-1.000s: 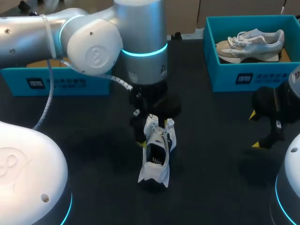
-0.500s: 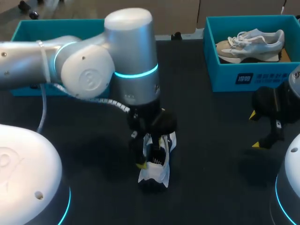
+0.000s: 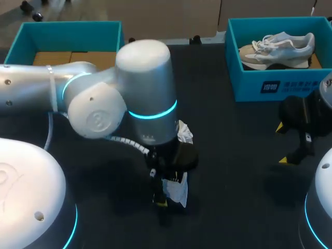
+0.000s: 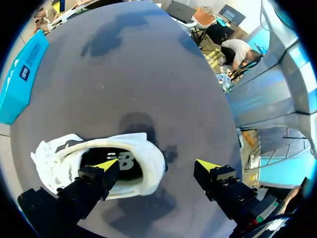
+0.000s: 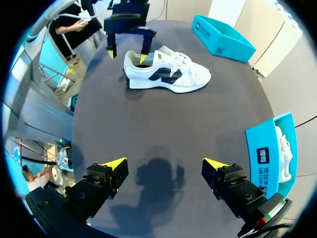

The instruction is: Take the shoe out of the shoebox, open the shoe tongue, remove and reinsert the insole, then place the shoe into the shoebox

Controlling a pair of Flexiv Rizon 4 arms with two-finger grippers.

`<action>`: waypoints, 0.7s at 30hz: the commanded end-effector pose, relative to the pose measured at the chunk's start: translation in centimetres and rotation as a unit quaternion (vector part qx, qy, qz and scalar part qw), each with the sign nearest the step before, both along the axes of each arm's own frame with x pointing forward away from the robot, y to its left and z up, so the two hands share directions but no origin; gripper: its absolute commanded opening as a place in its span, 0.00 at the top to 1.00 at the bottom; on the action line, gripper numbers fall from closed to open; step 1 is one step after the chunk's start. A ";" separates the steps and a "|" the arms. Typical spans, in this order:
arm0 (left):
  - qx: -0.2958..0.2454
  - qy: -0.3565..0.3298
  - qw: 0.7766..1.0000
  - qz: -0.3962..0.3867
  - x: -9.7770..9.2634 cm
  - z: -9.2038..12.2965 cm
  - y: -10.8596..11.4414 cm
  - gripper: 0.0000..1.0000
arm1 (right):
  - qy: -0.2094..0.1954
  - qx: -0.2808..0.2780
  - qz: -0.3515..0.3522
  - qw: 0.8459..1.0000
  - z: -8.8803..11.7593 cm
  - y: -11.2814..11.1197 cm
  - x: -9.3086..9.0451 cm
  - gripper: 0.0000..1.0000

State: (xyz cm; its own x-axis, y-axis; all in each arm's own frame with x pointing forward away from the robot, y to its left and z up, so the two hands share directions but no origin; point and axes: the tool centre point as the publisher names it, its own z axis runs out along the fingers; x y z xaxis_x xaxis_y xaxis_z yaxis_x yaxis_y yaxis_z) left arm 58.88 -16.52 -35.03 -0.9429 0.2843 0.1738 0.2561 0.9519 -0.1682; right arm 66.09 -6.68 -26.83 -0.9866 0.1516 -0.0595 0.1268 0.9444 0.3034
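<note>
The white sneaker (image 3: 175, 191) is seen out of its box, upright on its sole on the table (image 3: 233, 171), so the first step is judged done. The empty shoebox (image 3: 67, 24) stands well apart from the sneaker, past its toe end. The left pincer (image 4: 157, 166) is held directly above the sneaker's heel with its fingers apart. One yellow tip is set inside the opening, just over the insole (image 4: 130, 163), and the other outside, behind the heel wall, so nothing is clamped. The step in hand is judged to be the work at the shoe's mouth, most likely the removal of the insole. Whether the tongue is fully opened cannot be told. For the next move, the inner fingertip would need to be brought down to the insole's rear edge and the fingers closed on that edge alone, not on the heel wall. The right pincer (image 5: 166, 164) is parked well apart from the sneaker, fingers spread and empty, and might be needed to steady the toe. A second shoebox (image 3: 270, 85) holding another sneaker (image 3: 277, 49) lies well apart from the white sneaker.
</note>
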 end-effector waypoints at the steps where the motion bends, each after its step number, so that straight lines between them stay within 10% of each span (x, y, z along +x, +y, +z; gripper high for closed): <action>1: 0.008 -0.009 1.000 -0.004 -0.3 -1.2 -0.8 0.00 | -0.001 -0.001 -0.001 1.000 0.0 0.0 -0.2 0.00; 12: 0.026 -0.042 0.999 0.005 -0.8 -3.0 -1.0 0.00 | -0.001 -0.001 -0.001 1.000 0.0 0.0 -0.2 0.00; 17: 0.037 -0.038 0.998 0.016 -0.7 -3.9 -0.9 0.17 | -0.001 -0.001 -0.001 1.000 0.0 0.0 -0.2 0.00; 20: 0.045 -0.039 0.998 0.024 -0.6 -4.4 -0.9 0.60 | -0.001 -0.001 -0.001 1.000 0.0 0.0 -0.2 0.00; 21: 0.050 -0.045 0.997 0.029 -0.7 -4.4 -0.9 1.00 | -0.001 -0.001 -0.001 1.000 0.0 0.0 -0.2 0.00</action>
State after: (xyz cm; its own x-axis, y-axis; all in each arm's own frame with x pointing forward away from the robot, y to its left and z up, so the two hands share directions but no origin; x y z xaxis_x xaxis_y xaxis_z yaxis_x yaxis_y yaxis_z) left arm 58.22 -16.73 -38.84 -0.9684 0.2208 0.1158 0.2140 0.9744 -0.0688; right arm 66.09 -6.67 -26.82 -0.9867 0.1514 -0.0596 0.1266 0.9444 0.3033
